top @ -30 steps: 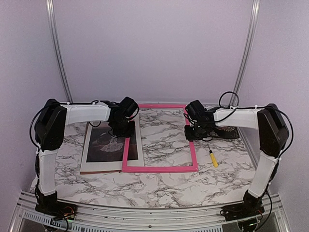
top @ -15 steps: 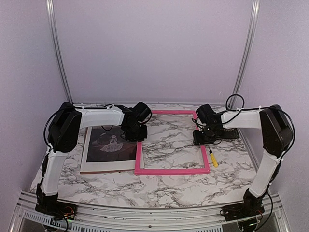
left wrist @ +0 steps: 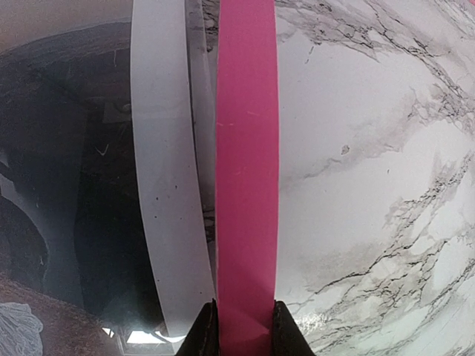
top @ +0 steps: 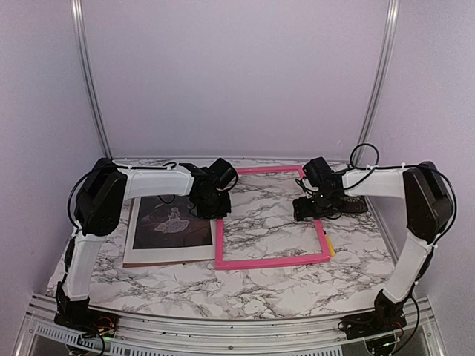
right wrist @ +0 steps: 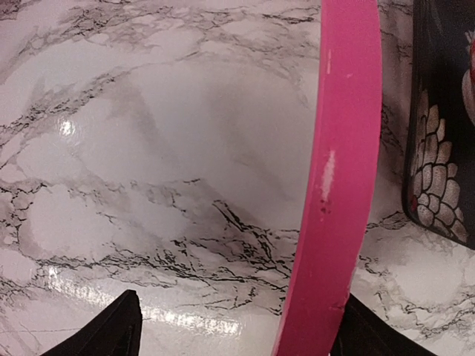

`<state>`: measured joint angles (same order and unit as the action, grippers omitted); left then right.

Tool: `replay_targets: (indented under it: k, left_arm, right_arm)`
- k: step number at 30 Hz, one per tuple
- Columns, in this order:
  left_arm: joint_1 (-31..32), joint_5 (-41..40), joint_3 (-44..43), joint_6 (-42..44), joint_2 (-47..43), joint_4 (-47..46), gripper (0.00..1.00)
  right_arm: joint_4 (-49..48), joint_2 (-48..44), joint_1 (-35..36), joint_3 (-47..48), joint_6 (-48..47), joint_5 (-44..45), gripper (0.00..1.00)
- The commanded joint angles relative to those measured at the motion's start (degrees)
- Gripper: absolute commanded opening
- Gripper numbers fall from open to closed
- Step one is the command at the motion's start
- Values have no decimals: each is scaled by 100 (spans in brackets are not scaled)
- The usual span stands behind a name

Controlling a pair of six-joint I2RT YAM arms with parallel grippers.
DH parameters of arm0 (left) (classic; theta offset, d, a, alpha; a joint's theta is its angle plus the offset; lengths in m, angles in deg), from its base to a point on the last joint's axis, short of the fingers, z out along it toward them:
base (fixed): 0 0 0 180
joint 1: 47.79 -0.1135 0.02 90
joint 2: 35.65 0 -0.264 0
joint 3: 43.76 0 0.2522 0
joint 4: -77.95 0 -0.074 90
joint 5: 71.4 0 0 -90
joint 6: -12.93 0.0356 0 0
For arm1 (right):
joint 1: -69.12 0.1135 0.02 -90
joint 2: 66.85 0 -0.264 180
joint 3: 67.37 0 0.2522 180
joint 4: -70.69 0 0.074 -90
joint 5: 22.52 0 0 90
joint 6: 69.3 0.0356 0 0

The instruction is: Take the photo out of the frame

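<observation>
The pink frame (top: 271,262) lies flat on the marble table, to the right of the photo (top: 169,221), a dark print with a small white figure. My left gripper (top: 214,208) is shut on the frame's left rail (left wrist: 247,185); both black fingers (left wrist: 204,334) press the rail's sides. The photo (left wrist: 74,185) shows dark to the left of that rail. My right gripper (top: 308,210) stands open over the frame's right rail (right wrist: 338,185). That rail runs just inside the right finger (right wrist: 371,334), and the left finger stands far off it.
The photo rests on a white mat (left wrist: 167,185) and a brown backing board (top: 163,259). A yellow screwdriver (top: 329,251) peeks out from under the frame's right rail. A dark patterned object (right wrist: 438,148) lies just right of the frame. Purple walls close in all around.
The frame has slid to the right, off the photo and its stack. My right gripper has opened and let go of the right rail. The left gripper kept its hold.
</observation>
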<state>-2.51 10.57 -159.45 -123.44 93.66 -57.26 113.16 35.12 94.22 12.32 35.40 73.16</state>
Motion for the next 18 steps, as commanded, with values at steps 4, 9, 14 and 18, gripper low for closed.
replay_targets:
  k: [4, 9, 14, 18]
  left_arm:
    - [8, 65, 171, -246, -467, -820, 0]
    - [16, 140, 113, -262, -341, -821, 0]
    - [7, 26, 280, -268, -436, -819, 0]
    - [-51, -28, 452, -267, -572, -823, 0]
  right_arm:
    - [-120, -286, 12, -49, -47, -127, 86]
    - [-91, -406, -34, -109, 13, 40, 91]
    - [-92, -528, -118, -264, 3, 152, 94]
    - [-124, -555, -117, -305, 6, 163, 94]
